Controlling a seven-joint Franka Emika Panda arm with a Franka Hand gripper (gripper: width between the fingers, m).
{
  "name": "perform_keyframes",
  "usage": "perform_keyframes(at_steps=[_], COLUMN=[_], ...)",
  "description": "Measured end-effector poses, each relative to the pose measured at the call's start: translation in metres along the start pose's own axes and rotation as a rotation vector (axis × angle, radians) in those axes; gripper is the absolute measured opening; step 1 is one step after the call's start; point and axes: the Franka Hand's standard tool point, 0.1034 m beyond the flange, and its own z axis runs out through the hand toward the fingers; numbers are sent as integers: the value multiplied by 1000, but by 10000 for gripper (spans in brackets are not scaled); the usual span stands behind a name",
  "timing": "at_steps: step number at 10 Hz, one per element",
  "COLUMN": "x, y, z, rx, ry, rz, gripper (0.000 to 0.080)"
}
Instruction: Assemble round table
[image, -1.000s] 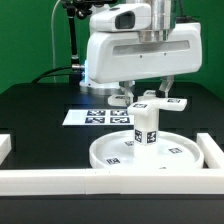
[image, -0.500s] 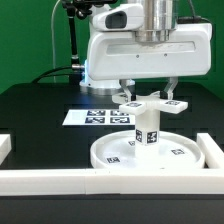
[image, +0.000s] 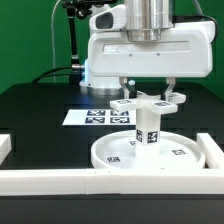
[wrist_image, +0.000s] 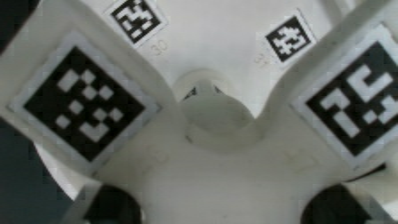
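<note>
Two white fingers (image: 148, 92) clench the white plastic cross-shaped foot piece (image: 150, 103) atop the short cylindrical leg (image: 147, 126); misalignment could jam it or tip the leg on the rimmed round disc (image: 185, 152).

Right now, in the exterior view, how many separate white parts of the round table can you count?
3: the round disc lying flat on the table, the leg upright at its centre, the cross-shaped foot piece on top under the gripper. None seems hidden.
</note>
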Motion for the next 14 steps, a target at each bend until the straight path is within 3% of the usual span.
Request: perform_keyframes(at_steps=[9,11,14], x=[0,0,0], y=[0,3,2], z=[0,0,1], rx=[16,62,97], ry=[-8,-31,-70], rz=[572,835,1135], gripper=[446,446,447])
